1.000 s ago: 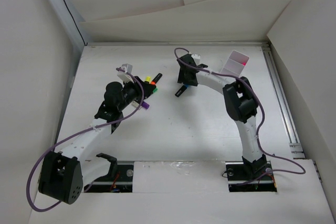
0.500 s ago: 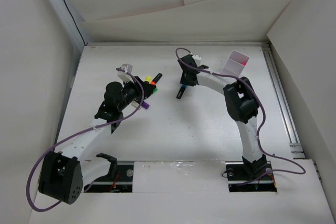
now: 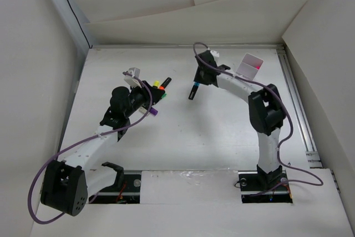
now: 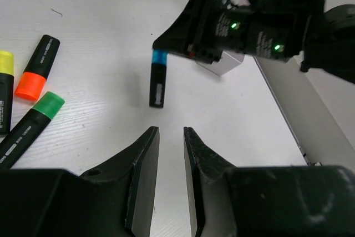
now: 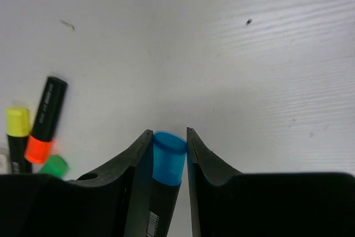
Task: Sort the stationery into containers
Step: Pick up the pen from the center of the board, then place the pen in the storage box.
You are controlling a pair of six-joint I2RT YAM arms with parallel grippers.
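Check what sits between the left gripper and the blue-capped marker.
Nothing: in the left wrist view only bare table separates the left gripper, fingers apart, from the blue-capped marker, which the right gripper holds by its cap end.

The lone marker (image 3: 192, 91) is between the marker cluster (image 3: 161, 87) and the tray (image 3: 249, 66).

Five markers showed in the overhead view, and the tally by cap ran one apiece: one blue-capped marker (image 3: 192, 91) at centre, then one yellow-capped marker (image 3: 157, 83), one orange-capped marker (image 3: 161, 87), one green-capped marker (image 3: 164, 96) and one purple-capped marker (image 3: 153, 112) bunched left of centre. One tray (image 3: 248, 68) stood at upper right (a pinkish spot in it was too small to call a sixth marker). Two grippers were counted: left gripper (image 4: 169, 132), right gripper (image 5: 166, 133).
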